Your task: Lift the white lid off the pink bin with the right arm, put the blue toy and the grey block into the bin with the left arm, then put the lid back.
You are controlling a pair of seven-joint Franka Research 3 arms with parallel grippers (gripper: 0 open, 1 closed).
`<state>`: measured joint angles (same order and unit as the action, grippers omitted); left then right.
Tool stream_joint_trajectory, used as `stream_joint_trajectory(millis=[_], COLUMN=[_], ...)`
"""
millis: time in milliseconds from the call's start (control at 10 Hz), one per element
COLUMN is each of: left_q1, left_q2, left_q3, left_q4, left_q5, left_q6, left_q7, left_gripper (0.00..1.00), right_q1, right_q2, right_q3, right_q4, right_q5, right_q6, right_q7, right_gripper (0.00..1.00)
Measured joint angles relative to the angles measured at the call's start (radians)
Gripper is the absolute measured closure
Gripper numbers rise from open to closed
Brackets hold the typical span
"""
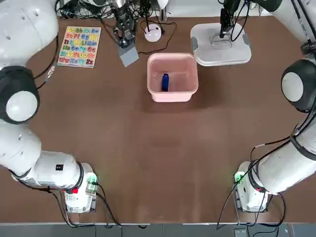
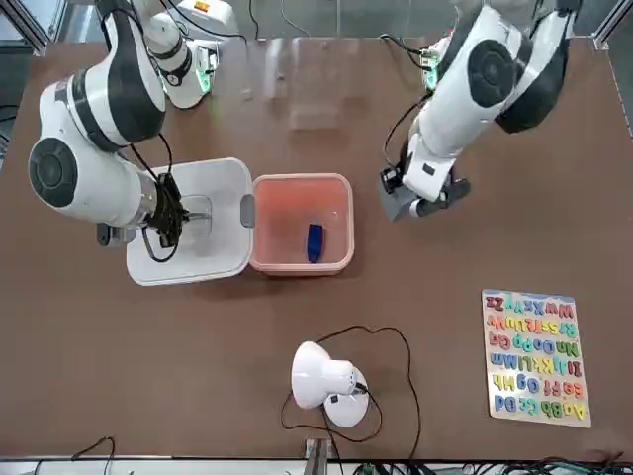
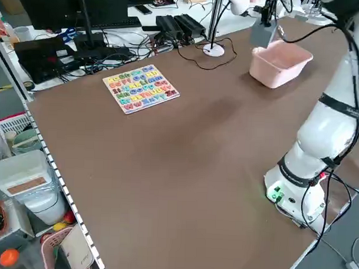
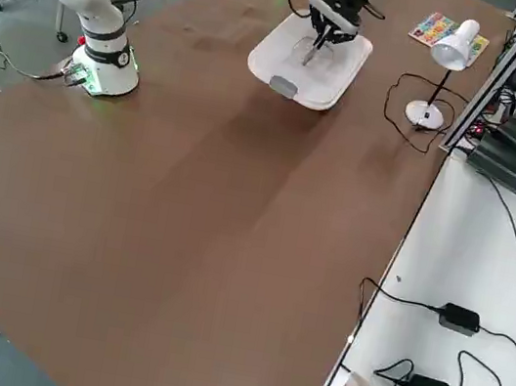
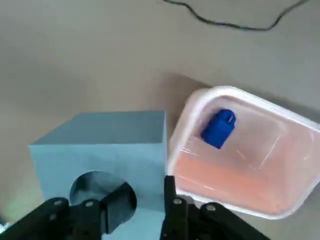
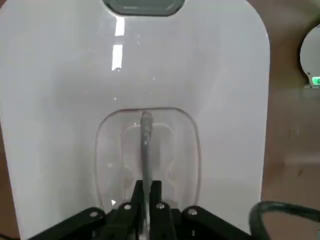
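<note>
The left gripper [image 5: 135,207] is clenching the grey cube-like block [image 5: 107,160] near the pale pink plastic bin [image 1: 173,96], where the small blue toy [image 1: 165,82] is lying. The right gripper [image 6: 147,192] is gripping the handle of the rounded white plastic lid [image 6: 225,100].

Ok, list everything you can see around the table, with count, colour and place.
bin: one, pink, on the table, left of the lid
toy: one, blue, inside the bin
block: one, grey, in the left gripper, left of the bin
lid: one, white with grey clips, right of the bin
letter board: one, multicoloured, beyond the left arm
lamp: one, white, far side of the table
cables: several, black, behind the table's far edge
left gripper: one, dark, closed on the block
right gripper: one, dark, closed on the lid's handle
</note>
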<state>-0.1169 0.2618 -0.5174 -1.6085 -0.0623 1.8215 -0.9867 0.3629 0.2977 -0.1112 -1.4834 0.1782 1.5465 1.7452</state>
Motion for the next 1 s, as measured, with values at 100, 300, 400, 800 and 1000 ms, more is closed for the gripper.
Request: stream_joint_trajectory(millis=[100, 300, 400, 800, 1000], left_q1=[-0.060, -0.143, -0.176, -0.327, -0.364], left_q2=[0.072, 0.185, 0.223, 0.320, 0.349], left_q3=[0.000, 0.003, 0.005, 0.056, 0.086], left_q4=[0.024, 0.083, 0.121, 0.206, 0.215], left_q5=[0.038, 0.072, 0.101, 0.174, 0.180], left_q6=[0.065, 0.148, 0.151, 0.208, 0.227], left_q7=[-0.077, -0.153, -0.203, -0.356, -0.369], left_gripper=[0.72, 0.72, 0.72, 0.72, 0.63], right_q1=[0.000, 0.000, 0.000, 0.000, 0.000], right_q2=[0.000, 0.000, 0.000, 0.000, 0.000], right_q3=[0.000, 0.000, 0.000, 0.000, 0.001], right_q4=[0.000, -0.001, -0.001, -0.001, -0.001], right_q5=[0.000, 0.000, 0.000, 0.000, 0.000], right_q6=[0.000, 0.000, 0.000, 0.000, 0.000], right_q7=[0.000, 0.000, 0.000, 0.000, 0.000], right_gripper=[0.93, 0.93, 0.93, 0.93, 0.93])
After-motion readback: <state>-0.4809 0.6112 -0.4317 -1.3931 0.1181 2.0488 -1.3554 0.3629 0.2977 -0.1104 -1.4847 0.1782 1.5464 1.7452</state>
